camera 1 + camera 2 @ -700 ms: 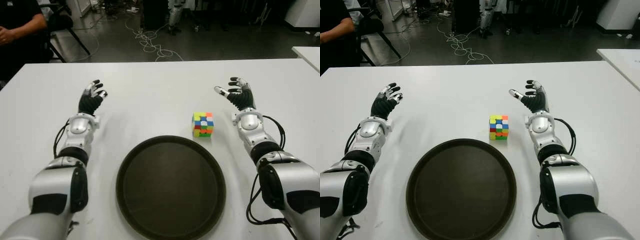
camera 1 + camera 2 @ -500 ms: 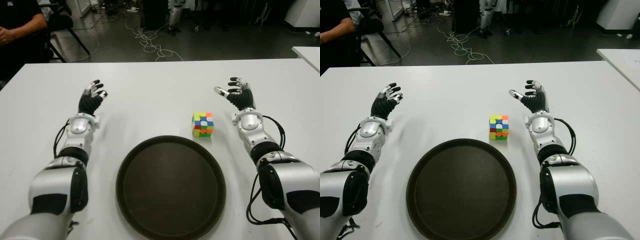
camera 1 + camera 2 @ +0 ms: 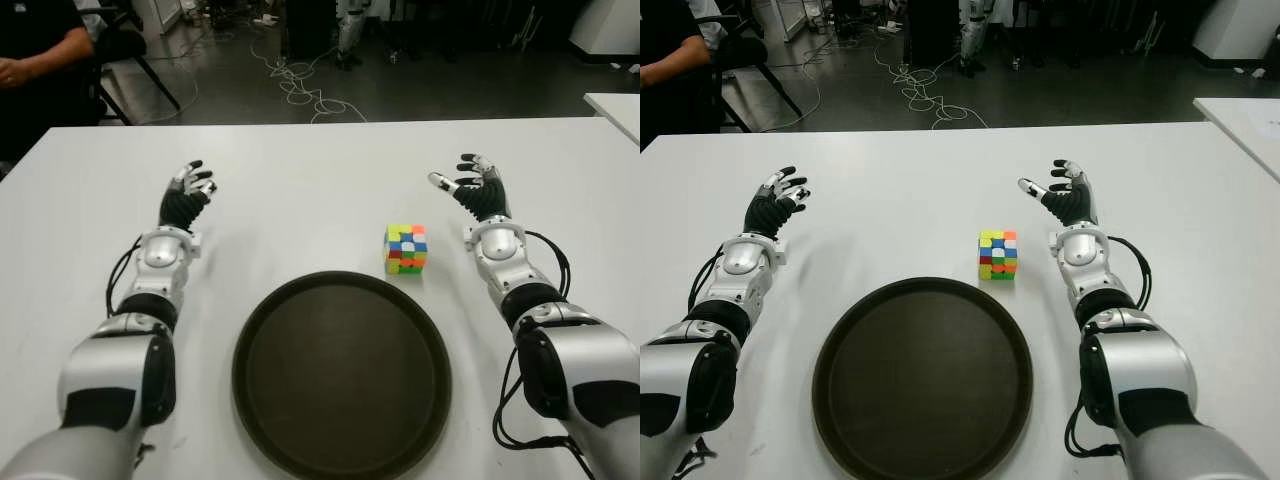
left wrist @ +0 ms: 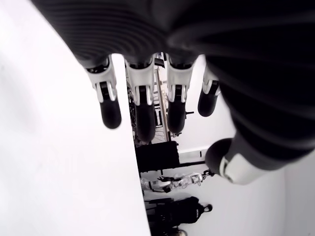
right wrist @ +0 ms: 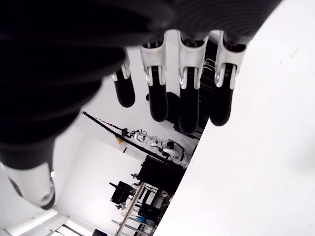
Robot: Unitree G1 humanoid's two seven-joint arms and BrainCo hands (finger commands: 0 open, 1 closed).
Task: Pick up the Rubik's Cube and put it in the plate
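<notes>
The Rubik's Cube (image 3: pixel 406 248) stands on the white table (image 3: pixel 300 190), just beyond the far right rim of the round dark plate (image 3: pixel 341 372). My right hand (image 3: pixel 473 190) shows to the right of the cube and a little farther back, fingers spread and holding nothing. Across the table at the left, my left hand (image 3: pixel 186 192) is likewise open and holds nothing. In the wrist views, the left hand's fingers (image 4: pixel 142 105) and the right hand's fingers (image 5: pixel 189 105) are extended over the bare table.
A seated person (image 3: pixel 35 60) is beyond the table's far left corner, next to a chair (image 3: pixel 130 50). Cables (image 3: pixel 300 85) lie on the floor behind the table. Another white table's corner (image 3: pixel 615 105) shows at far right.
My left hand has shifted very slightly toward the right. The cube, the plate and my right hand have not moved.
</notes>
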